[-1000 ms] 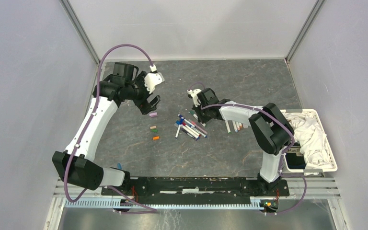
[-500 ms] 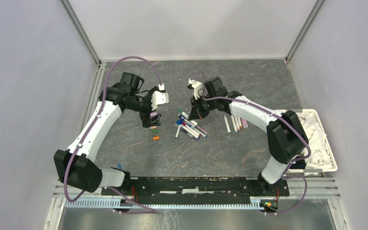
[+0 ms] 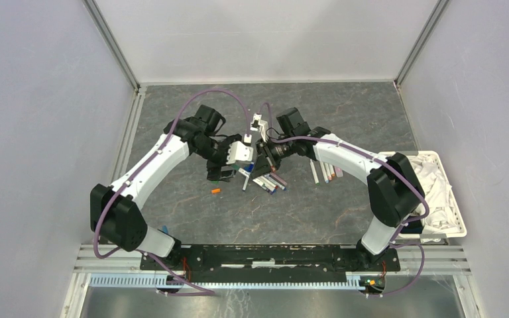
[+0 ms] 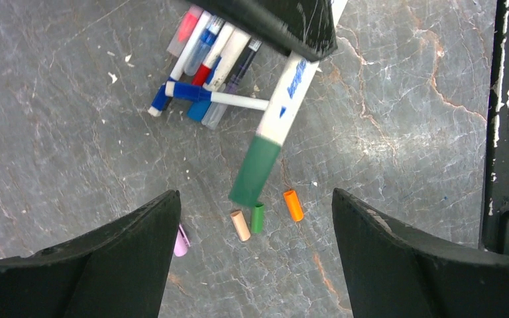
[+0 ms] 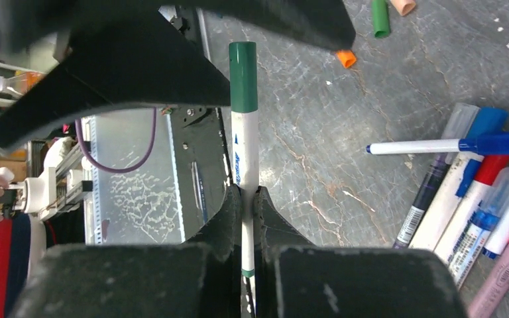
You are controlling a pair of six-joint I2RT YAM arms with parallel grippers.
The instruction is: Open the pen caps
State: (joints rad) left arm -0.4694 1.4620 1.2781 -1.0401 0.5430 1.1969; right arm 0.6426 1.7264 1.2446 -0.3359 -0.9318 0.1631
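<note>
**A:** Where is the pen right now?

**B:** The right claw (image 5: pixel 250 199) is pressed together on the green-capped pen (image 5: pixel 244 139). It pinches the white barrel and holds the pen above the counter (image 4: pixel 384 132). The green cap (image 4: pixel 255 171) points into the left claw (image 4: pixel 253 199), which is spread wide. One finger stands on each side of the cap, and as far as I can see neither touches it.

**A:** So the next step would be closing on the cap and pulling. What could spoil that?

**B:** Mostly aim. Only the cap's end sits in the mouth of those fingers. If they close there, they would catch just the tip and could slide off as the arms part. If they close further along, on the white barrel, both claws would hold the same piece and nothing would open.

**A:** And the right-hand grip?

**B:** It's a narrow pinch well back from the cap. A hard tug could drag the pen through the pads or swing it sideways.

**A:** Anything underneath to worry about?

**B:** Four loose caps lie on the counter below — pink (image 4: pixel 181 240), tan (image 4: pixel 240 225), green (image 4: pixel 258 217) and orange (image 4: pixel 293 205). They sit just left of the pile of pens (image 4: pixel 205 59). A cap released from up here could bounce and roll away, and a dropped pen would scatter the pile.
</note>
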